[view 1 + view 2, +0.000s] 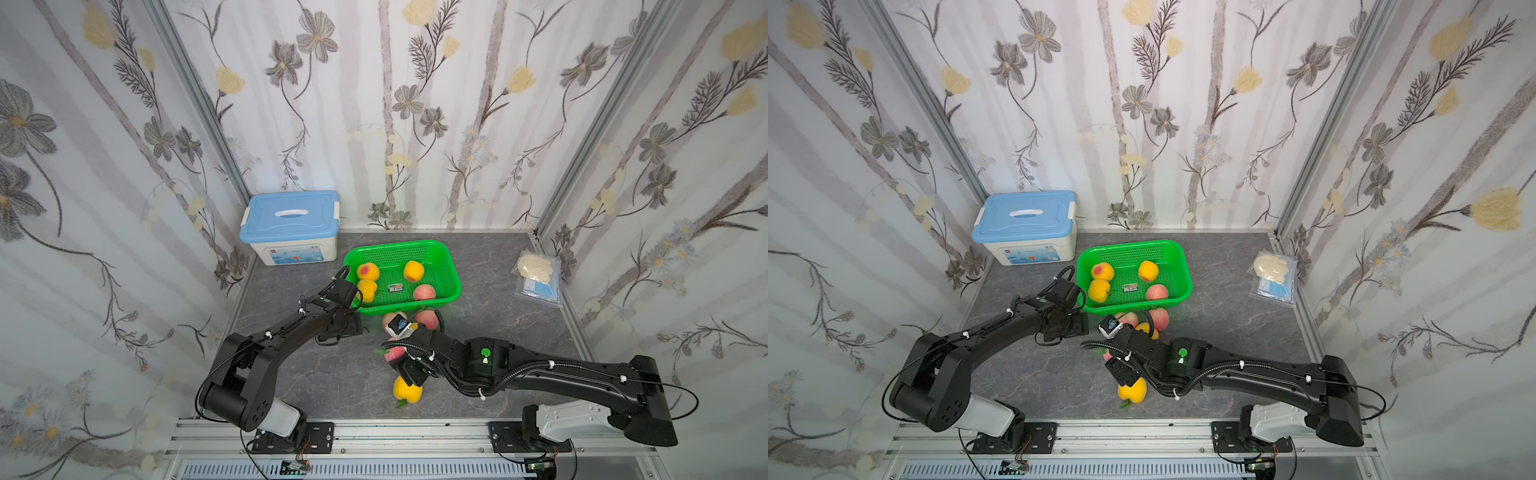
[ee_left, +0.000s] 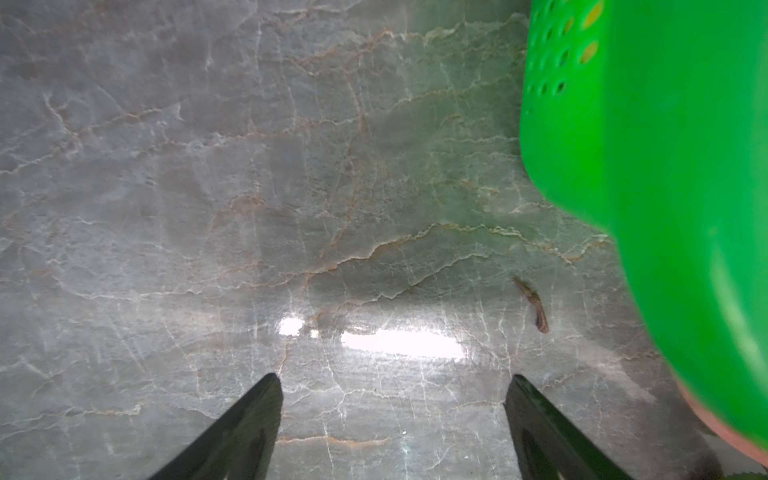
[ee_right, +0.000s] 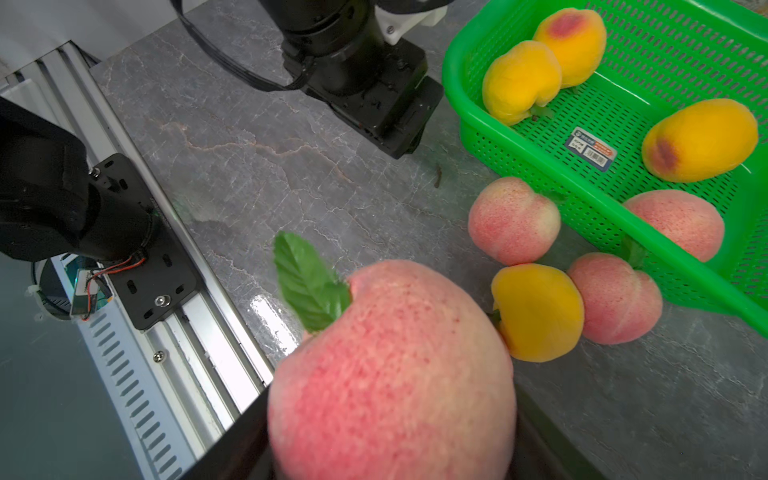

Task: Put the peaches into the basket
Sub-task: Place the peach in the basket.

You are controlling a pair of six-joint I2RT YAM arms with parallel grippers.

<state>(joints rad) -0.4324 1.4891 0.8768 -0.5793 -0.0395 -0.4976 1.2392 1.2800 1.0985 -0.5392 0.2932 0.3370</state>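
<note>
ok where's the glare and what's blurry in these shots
Left wrist view: white glare on the grey marble tabletop, and the bright green perforated plastic basket is blurred. Right wrist view: the pink-red toy peach up front is slightly soft.

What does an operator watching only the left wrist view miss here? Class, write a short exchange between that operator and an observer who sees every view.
Operator: Is the right pincer holding anything?
Observer: Yes, it is shut on a leafy pink peach.
Operator: What lies inside the basket?
Observer: Three yellow peaches and a second pink peach lie on its floor.
</note>
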